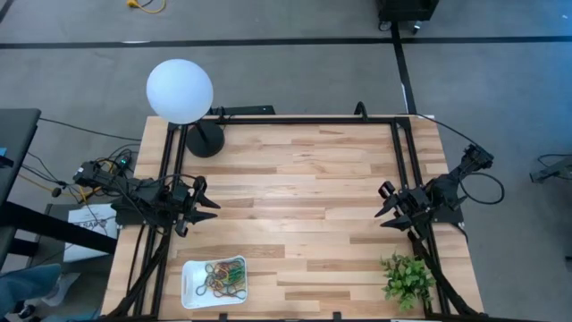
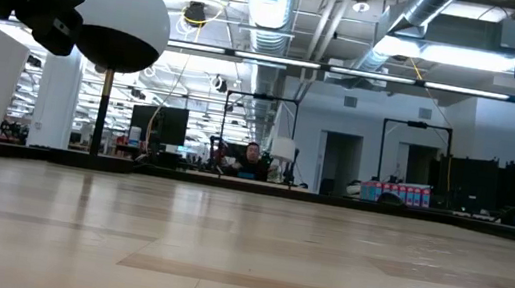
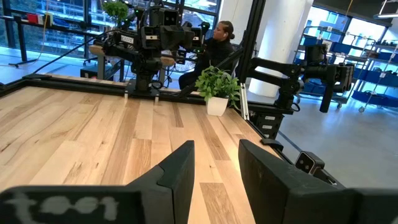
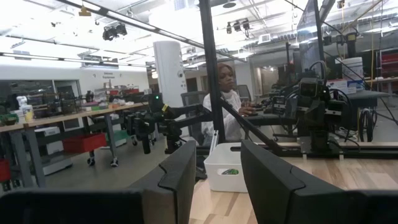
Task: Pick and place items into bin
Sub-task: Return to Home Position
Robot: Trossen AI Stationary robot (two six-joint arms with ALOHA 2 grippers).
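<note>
From above I see the bin (image 1: 190, 288), rubber bands (image 1: 223, 275) piled inside, on the desk (image 1: 304, 179) off to one side of my left fingers (image 3: 180, 177), which are parted and empty. My right fingers (image 4: 273, 180), likewise spread, frame it far ahead.

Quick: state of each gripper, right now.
Left gripper: open, holding nothing.
Right gripper: open, holding nothing.
</note>
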